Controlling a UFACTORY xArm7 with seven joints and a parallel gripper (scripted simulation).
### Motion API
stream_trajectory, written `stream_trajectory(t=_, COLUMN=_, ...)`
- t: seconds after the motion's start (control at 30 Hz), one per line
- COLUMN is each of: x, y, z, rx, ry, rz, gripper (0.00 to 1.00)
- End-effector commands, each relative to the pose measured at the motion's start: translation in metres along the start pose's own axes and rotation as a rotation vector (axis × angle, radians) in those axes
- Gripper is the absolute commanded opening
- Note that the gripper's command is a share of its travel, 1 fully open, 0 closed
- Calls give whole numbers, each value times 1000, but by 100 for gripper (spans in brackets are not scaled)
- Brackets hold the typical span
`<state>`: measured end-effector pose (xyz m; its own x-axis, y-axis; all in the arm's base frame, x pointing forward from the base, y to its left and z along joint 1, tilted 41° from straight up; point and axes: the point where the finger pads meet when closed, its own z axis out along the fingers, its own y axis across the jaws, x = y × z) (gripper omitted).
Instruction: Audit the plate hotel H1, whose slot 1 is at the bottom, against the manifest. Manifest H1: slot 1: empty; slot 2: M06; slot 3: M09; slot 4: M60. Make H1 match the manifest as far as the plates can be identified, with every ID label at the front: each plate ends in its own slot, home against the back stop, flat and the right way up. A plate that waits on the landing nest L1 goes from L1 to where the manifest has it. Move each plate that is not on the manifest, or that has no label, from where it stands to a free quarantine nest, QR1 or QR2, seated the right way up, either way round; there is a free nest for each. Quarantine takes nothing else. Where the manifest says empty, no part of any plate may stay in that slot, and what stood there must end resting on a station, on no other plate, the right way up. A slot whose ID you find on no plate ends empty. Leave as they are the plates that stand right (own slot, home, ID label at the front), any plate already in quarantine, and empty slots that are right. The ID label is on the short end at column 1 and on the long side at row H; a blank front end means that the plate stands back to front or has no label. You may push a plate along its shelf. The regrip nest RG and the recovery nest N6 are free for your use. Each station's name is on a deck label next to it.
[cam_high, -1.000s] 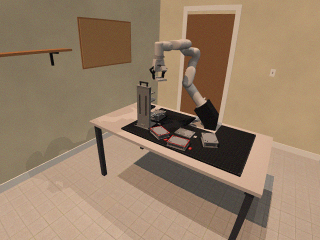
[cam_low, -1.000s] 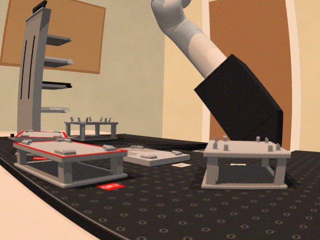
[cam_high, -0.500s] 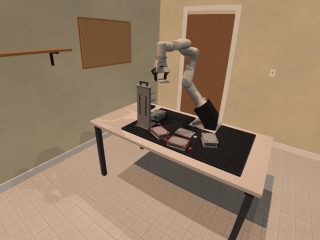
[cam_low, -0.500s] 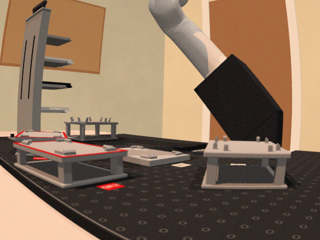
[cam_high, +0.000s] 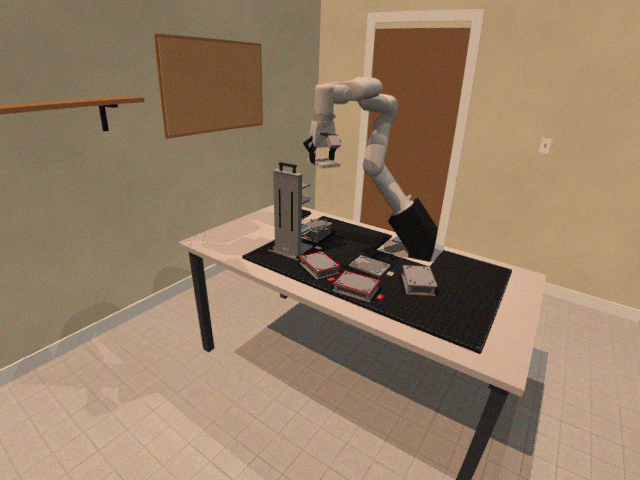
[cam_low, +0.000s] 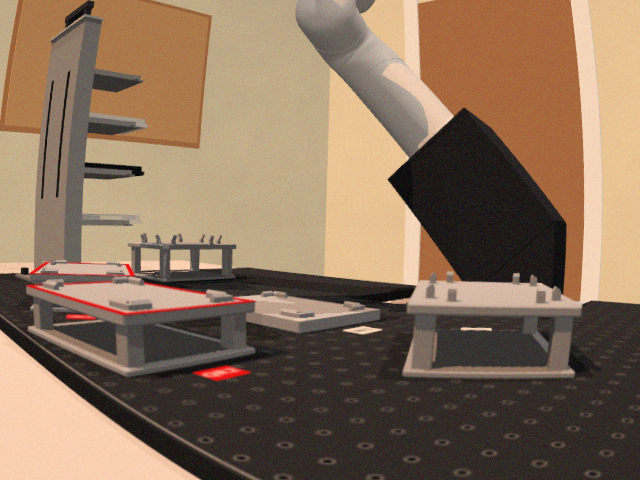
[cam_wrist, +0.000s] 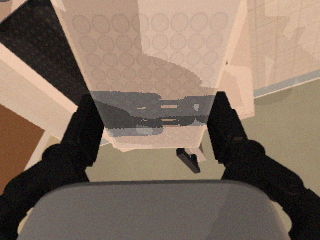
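My gripper (cam_high: 324, 153) hangs high in the air, above and a little to the right of the top of the plate hotel H1 (cam_high: 287, 211). It is shut on a pale, see-through well plate (cam_high: 327, 164). In the wrist view the plate (cam_wrist: 150, 65) spans between the two black fingers, and rows of round wells show on it. In the exterior view the hotel (cam_low: 62, 144) shows its four shelves side-on. A dark plate (cam_low: 113, 167) lies on the second shelf from the bottom. I cannot read any label. The gripper is out of that view.
Two red-edged quarantine nests (cam_high: 319, 263) (cam_high: 356, 283) stand in front of the hotel. A low flat nest (cam_high: 369, 265) and a raised nest (cam_high: 418, 279) stand to their right, and a nest with pegs (cam_high: 316, 228) stands beside the hotel. The arm's black base (cam_high: 413, 229) is behind them.
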<state>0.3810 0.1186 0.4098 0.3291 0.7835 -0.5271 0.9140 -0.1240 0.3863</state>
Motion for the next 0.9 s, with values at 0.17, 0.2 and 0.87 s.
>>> stream_trajectory(t=0.17, x=0, y=0, z=9, rx=-3, ry=1, rz=-1, gripper=0)
stream_trajectory(t=0.2, x=0, y=0, z=10, rx=-3, ry=1, rz=-1, gripper=0)
stream_trajectory(t=0.87, x=0, y=0, z=40, rx=-3, ry=1, rz=-1, gripper=0)
